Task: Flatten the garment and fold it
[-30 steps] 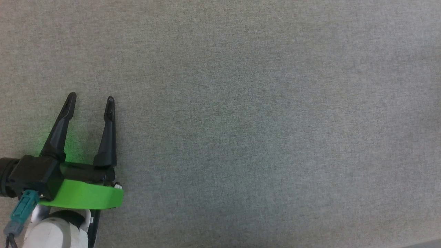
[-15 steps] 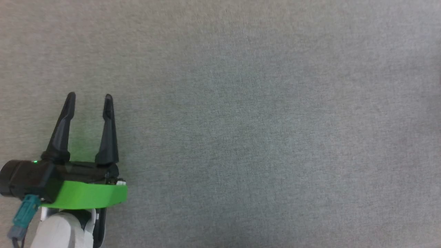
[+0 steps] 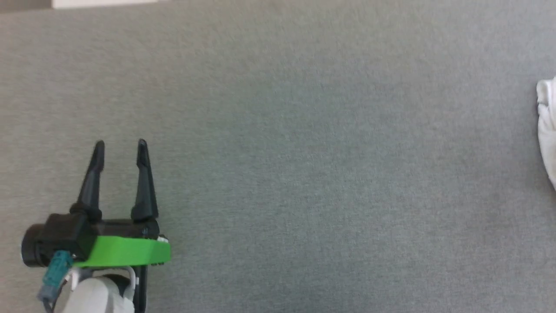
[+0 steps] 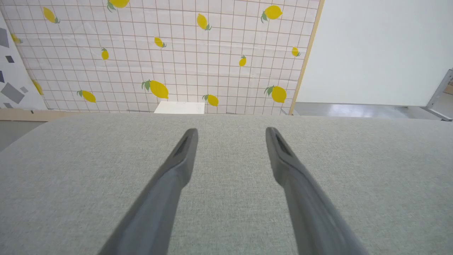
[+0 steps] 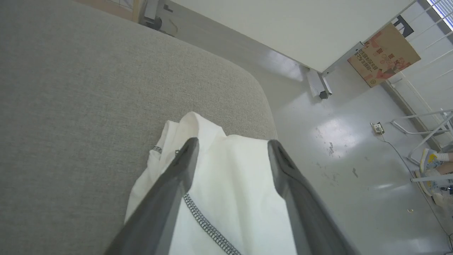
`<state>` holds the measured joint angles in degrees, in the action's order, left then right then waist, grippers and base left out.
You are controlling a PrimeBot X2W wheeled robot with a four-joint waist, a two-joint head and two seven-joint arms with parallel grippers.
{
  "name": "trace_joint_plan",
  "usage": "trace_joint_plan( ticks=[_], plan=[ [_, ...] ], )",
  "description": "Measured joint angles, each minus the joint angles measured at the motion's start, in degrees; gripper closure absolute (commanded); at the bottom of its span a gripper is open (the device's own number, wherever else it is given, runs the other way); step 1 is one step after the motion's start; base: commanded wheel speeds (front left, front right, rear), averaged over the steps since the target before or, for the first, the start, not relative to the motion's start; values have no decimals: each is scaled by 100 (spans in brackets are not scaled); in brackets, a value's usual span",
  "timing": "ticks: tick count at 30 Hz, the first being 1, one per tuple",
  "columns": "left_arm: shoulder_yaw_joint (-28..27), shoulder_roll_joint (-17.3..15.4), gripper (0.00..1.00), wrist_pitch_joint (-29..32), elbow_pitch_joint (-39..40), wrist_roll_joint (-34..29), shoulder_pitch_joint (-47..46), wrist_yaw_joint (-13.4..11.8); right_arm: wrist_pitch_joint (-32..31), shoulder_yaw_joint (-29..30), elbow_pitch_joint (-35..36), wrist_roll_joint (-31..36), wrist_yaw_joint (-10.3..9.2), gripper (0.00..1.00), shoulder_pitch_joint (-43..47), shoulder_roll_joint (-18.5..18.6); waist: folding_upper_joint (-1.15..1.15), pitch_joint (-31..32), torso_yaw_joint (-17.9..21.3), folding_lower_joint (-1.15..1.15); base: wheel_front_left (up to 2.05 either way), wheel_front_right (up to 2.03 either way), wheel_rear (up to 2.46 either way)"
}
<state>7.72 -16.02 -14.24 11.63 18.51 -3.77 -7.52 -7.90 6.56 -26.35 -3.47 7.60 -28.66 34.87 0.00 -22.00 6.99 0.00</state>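
Note:
The garment (image 5: 230, 184) is white soft fabric with a grey stitched seam, bunched near the rounded right corner of the grey cloth-covered surface (image 5: 88, 88). My right gripper (image 5: 233, 143) hovers over it, open, the fingers spread with fabric lying beneath and between them. In the head view only the garment's edge (image 3: 548, 130) shows at the far right. My left gripper (image 3: 120, 145) stands open at the lower left over bare grey cloth, far from the garment, with nothing between its fingers (image 4: 231, 132).
A rigid white box (image 3: 104, 3) sits past the far edge of the surface (image 4: 179, 107), in front of a lemon-patterned wall (image 4: 159, 53). Beyond the right corner drops a glossy grey floor (image 5: 336, 159), where a person's shoe (image 5: 430, 163) stands.
The head camera has shifted: the garment's edge now shows at the right and the white box at the top. The left gripper stays open.

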Motion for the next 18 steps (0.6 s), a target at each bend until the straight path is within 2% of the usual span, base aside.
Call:
trace_joint_plan(
  ticks=[1,4,9,14,18],
  plan=[
    [36,26,0,-7,-113,-52,59,24,337,443,344,56,0,0,350,-481,0,261,-108,-1,0,0,0],
    [48,62,0,-23,-176,-113,143,41,634,818,794,182,0,0,691,-969,0,494,-221,-1,0,0,0],
    [110,121,0,-26,-252,-145,323,100,821,739,1549,517,-1,0,1311,-1706,0,851,-393,-1,0,0,0],
    [119,219,0,-32,-322,-147,438,124,943,713,2154,613,-1,0,1775,-2650,0,1193,-529,-1,0,0,0],
    [136,324,0,-32,-372,-149,536,177,956,651,2426,683,-1,0,2038,-3100,0,1429,-611,-1,0,0,0]
  ],
)
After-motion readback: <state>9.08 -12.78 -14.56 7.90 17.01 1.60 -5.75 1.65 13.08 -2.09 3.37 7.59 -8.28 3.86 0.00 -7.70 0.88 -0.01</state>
